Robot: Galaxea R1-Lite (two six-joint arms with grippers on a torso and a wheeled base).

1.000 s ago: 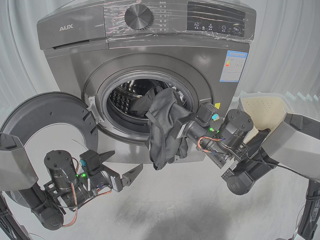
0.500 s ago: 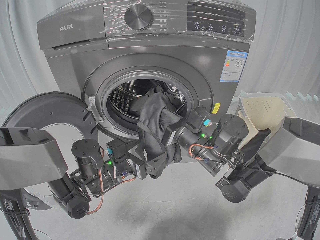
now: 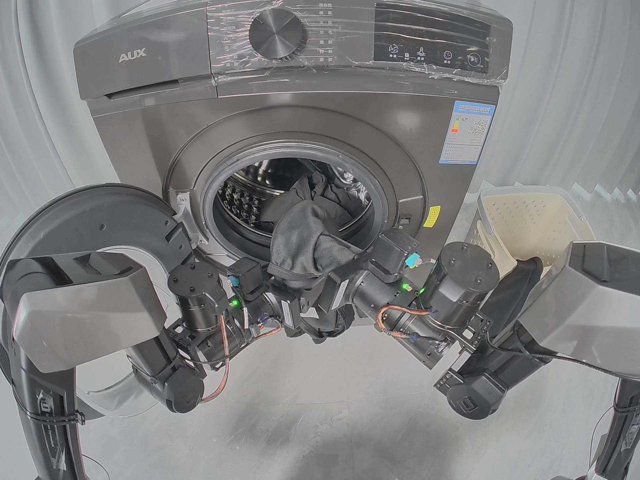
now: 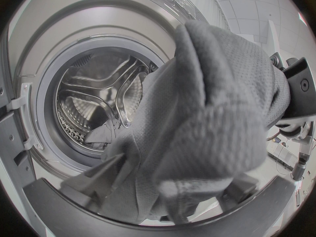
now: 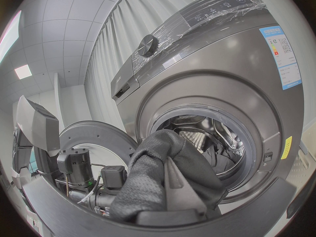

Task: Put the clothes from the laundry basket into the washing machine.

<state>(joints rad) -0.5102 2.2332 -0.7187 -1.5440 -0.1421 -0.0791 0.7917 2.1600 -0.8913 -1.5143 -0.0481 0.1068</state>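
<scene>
Dark garment (image 3: pixel 301 245): wholly outside the washing machine (image 3: pixel 300 111), held up in front of the opening. Its upper part is in the air in front of the opening, and its lower part bunches over both my grippers just in front of the lower lip.
Left gripper (image 4: pixel 177 175): under the hanging bunch, fingers spread wide, with cloth lying over and between them. It is not clamped.
Right gripper (image 5: pixel 172 171): close beside the left, wrapped in the same cloth. I judge it pinched on a fold, though one finger is hidden.
Step in hand: taking the hanging garment over from the right gripper with the left.
How to do it well: scoop from beneath with the left so no tail droops below the lip. Close the left on the cloth, and release the right only once the left has hold, still outside the machine.
Risk: a hem left over the lip could slide out or catch in the door. Cloth could also snag on a finger as I pull out.
Door (image 3: pixel 100 225): swung open on my left.
Laundry basket (image 3: pixel 533 225): pale, beside the machine on my right. The inner wall I can see is bare, and its bottom is hidden behind my right arm.
Drum (image 3: pixel 243 201): holds other dark clothes (image 5: pixel 220 160) low inside, with room above them.
</scene>
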